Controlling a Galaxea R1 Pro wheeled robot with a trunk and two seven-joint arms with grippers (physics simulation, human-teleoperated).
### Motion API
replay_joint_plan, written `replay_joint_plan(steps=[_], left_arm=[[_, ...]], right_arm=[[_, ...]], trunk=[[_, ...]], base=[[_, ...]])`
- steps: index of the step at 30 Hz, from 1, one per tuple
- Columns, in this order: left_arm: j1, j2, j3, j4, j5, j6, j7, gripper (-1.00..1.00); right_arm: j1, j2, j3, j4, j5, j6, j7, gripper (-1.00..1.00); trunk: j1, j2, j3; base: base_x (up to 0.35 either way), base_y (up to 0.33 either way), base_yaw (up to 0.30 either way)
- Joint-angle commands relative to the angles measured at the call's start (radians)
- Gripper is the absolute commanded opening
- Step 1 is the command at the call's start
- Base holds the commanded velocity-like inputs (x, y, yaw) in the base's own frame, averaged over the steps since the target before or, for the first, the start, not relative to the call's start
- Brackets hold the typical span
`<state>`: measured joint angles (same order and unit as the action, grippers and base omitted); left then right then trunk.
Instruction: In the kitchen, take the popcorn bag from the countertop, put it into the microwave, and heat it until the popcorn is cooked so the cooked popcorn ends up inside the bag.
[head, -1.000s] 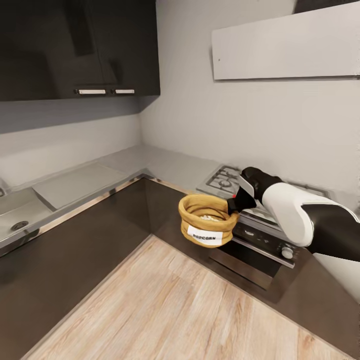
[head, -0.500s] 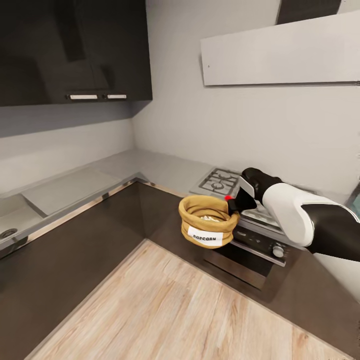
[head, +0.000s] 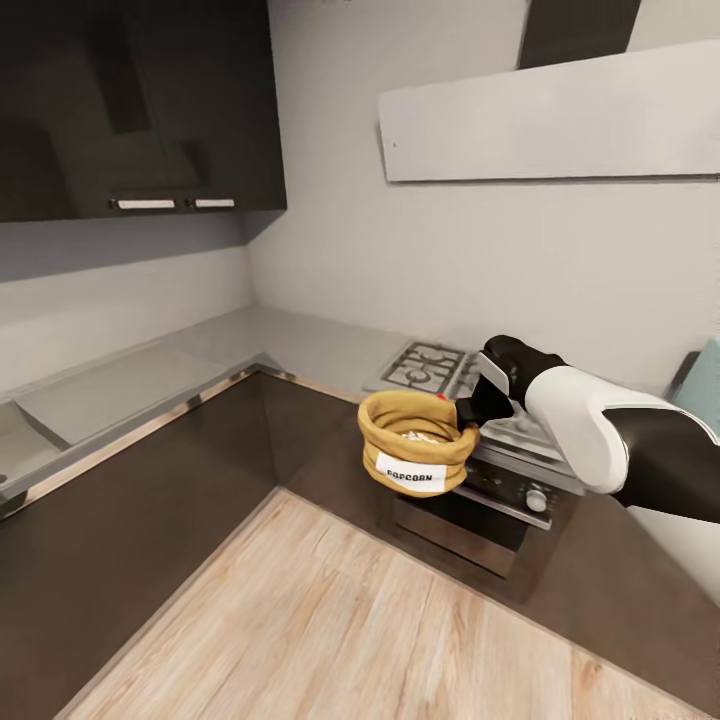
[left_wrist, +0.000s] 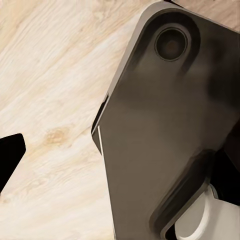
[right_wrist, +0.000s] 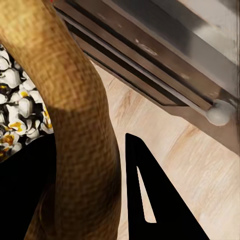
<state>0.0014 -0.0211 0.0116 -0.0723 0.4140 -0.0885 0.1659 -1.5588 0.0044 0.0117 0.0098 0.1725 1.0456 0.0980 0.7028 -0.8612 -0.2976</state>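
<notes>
Head camera: high up, angled down into the kitchen corner, taking in the bench, oven and wood floor.
Left wrist camera: aimed down, near the floor.
Right wrist camera: pressed close against the popcorn bag rim.
Shared: bag, oven front, floor.

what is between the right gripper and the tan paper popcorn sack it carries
Nothing visible: the right gripper already pinches the rolled rim of the tan paper popcorn sack, held in the air in front of the steel hob.
</notes>
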Motion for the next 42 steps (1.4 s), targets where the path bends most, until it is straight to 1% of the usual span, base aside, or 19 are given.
replay_joint_plan(steps=[1,12,26,34,42], left_arm=[[0.0,0.0,0.0,-0.001,0.003,-0.002,0.003,1.0],[0.0,0.0,0.001,-0.001,0.003,-0.002,0.003,1.0],[0.0,0.001,-0.004,-0.001,0.0,-0.002,0.0,1.0],[0.0,-0.002,-0.001,-0.001,0.002,-0.003,0.001,1.0],[0.0,-0.002,-0.001,-0.001,0.002,-0.003,0.001,1.0]], right_arm=[[-0.001,0.0,0.001,0.001,0.011,0.002,0.008,-1.0],[-0.001,0.0,0.001,0.002,0.013,0.002,0.009,-1.0],[-0.001,-0.004,0.001,0.002,0.015,0.002,0.017,-1.0],[-0.001,-0.004,0.001,0.002,0.015,0.002,0.015,-1.0],[-0.001,-0.004,0.001,0.022,0.015,0.002,0.011,-1.0]], trunk=[[0.0,-0.001,0.0],[0.0,-0.001,0.017],[0.0,-0.001,0.018],[0.0,-0.001,0.018],[0.0,-0.001,0.018]], base=[[0.0,0.0,-0.109],[0.0,0.0,-0.107],[0.0,0.0,-0.008],[-0.316,0.0,0.0],[-0.345,0.0,0.0]])
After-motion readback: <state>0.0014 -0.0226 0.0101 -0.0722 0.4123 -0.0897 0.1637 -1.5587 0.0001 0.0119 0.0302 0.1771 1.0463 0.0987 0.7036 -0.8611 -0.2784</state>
